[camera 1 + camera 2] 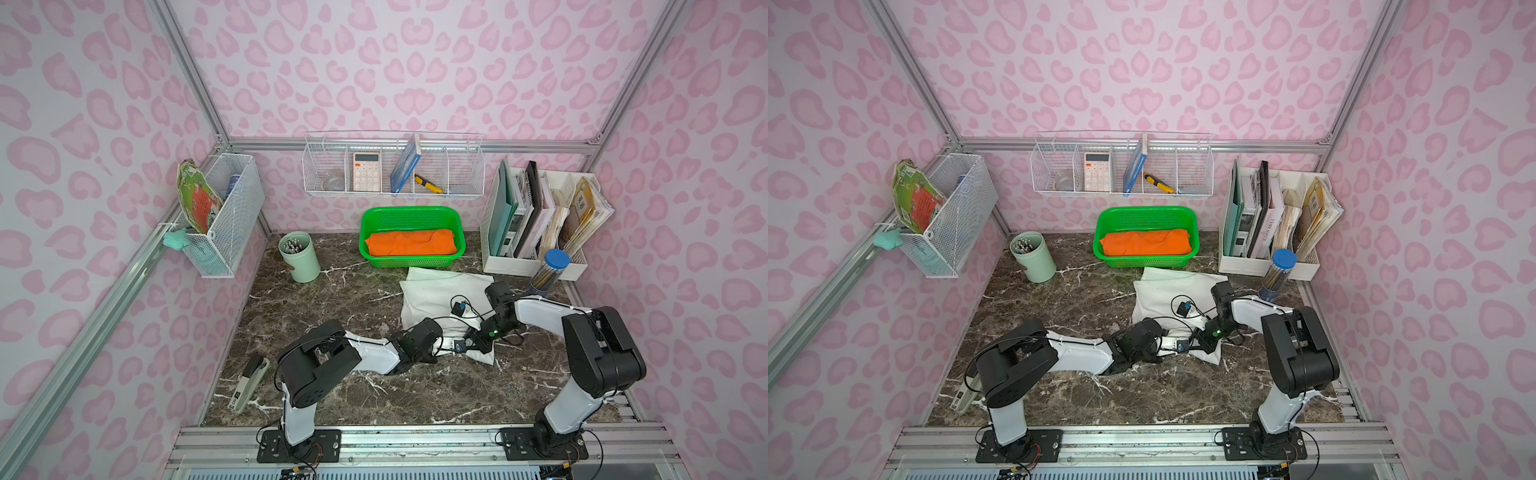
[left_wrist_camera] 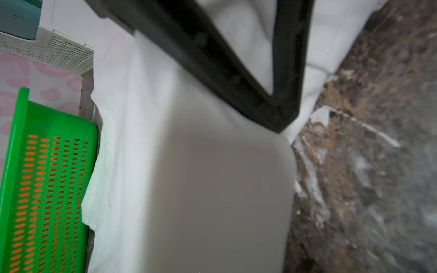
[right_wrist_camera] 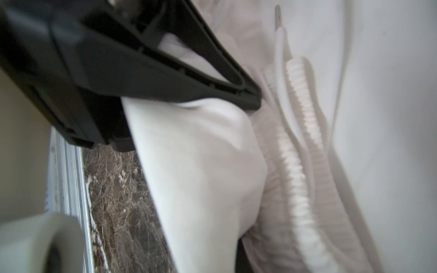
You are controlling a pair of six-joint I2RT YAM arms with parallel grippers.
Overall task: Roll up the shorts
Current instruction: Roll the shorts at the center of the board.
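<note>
1 clamped on shorts (image 1: 432, 295): right hand (image 3: 250, 99) | drawstring (image 3: 281, 45): right wrist view only

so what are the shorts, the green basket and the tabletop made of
Shorts: soft matte white cloth, creased, with ribbed elastic waistband. Green basket: likely glossy moulded plastic, slotted walls. Tabletop: brown marble look with white veins; real stone or printed laminate, cannot tell.
</note>
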